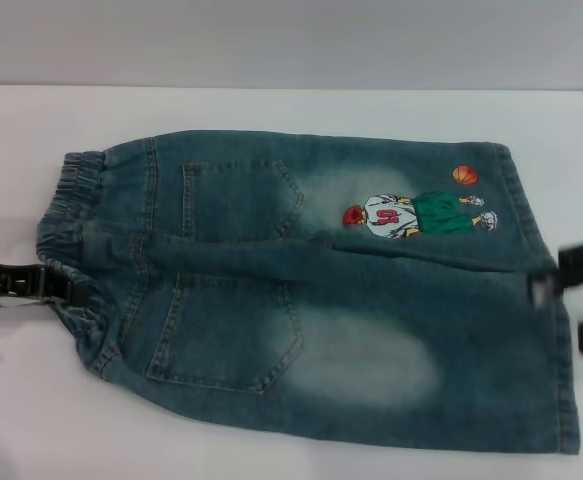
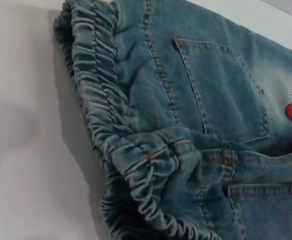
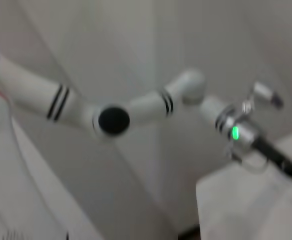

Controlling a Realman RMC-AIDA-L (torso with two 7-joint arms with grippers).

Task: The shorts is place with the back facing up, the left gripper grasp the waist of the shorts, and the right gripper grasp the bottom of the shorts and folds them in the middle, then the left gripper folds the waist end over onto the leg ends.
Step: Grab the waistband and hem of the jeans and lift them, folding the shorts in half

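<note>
The blue denim shorts [image 1: 321, 300] lie flat, back up, with two back pockets showing. The gathered waist of the shorts [image 1: 71, 230] is at the left, and it fills the left wrist view [image 2: 100, 100]. The bottom of the shorts [image 1: 568, 400], its straight leg ends, is at the right, near the embroidered player [image 1: 416, 213]. My left gripper [image 1: 66, 287] reaches in low from the left, its black tip at the middle of the waistband. My right gripper [image 1: 581, 298] is at the right edge, open, its black fingers high above the table near the hem.
The white table [image 1: 271, 110] holds the shorts and ends at a grey wall behind. The right wrist view shows only the left arm [image 3: 135, 110] farther off, its wrist lit green [image 3: 236, 132], and a table corner [image 3: 246, 200].
</note>
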